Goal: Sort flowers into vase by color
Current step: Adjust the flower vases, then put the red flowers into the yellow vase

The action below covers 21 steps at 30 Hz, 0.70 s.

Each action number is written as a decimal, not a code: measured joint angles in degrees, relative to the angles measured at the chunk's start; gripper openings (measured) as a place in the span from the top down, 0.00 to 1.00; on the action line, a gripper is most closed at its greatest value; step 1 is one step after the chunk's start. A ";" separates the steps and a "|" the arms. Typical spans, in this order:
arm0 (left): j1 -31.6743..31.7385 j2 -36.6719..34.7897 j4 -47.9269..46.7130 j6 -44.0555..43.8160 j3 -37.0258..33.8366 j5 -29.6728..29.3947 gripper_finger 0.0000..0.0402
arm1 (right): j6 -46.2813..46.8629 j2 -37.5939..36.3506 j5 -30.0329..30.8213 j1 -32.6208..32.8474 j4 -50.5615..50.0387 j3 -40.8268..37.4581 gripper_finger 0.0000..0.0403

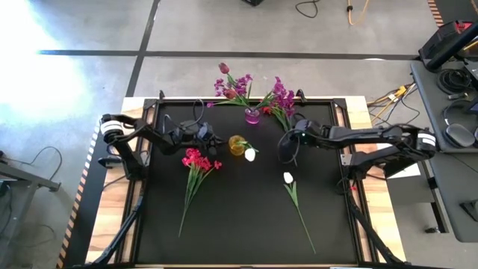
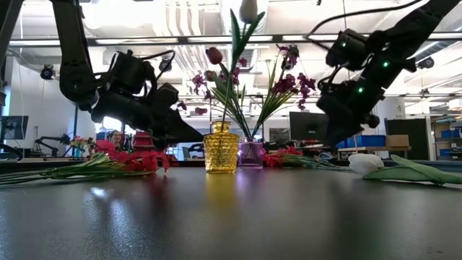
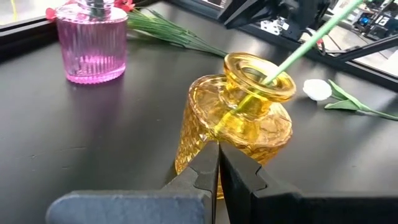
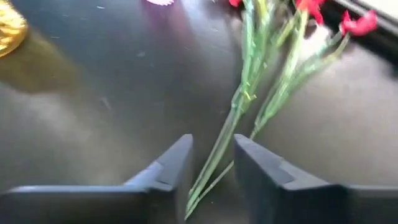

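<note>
My left hand (image 1: 216, 142) sits just left of the yellow vase (image 1: 237, 145), fingers pressed together and empty, with the red flowers (image 1: 197, 161) lying near it on the desk (image 1: 246, 217). My right hand (image 1: 285, 153) hovers slightly open, holding nothing, right of that vase, which holds one white flower (image 1: 249, 154); another white flower (image 1: 289, 179) lies nearer, and the purple flowers (image 1: 282, 96) stand in the pink vase (image 1: 252, 115) at the far edge.

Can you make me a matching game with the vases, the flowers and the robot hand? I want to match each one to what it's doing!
Things:
1. yellow vase
2. pink vase
3. red flowers
4. left hand

What it's doing:
A. lying flat on the table
B. holds purple flowers
C. shut, next to the yellow vase
D. holds one white flower

Pairs: 1-D, 2-B, 3-A, 4-C
</note>
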 joint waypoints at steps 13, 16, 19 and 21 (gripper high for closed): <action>-1.11 -2.45 2.11 0.06 -3.31 -3.16 1.00 | 5.39 11.58 5.25 -1.80 5.71 2.69 0.44; -1.11 -5.24 4.83 0.05 -6.40 -4.52 1.00 | 5.63 15.05 4.83 -3.03 5.75 3.97 0.44; -1.09 -8.57 6.92 0.24 -9.23 -6.95 1.00 | 6.12 18.45 2.39 -4.69 5.63 5.27 0.44; -1.03 -10.60 7.01 0.63 -10.55 -7.48 1.00 | 6.24 19.98 0.49 -5.62 5.69 6.09 0.45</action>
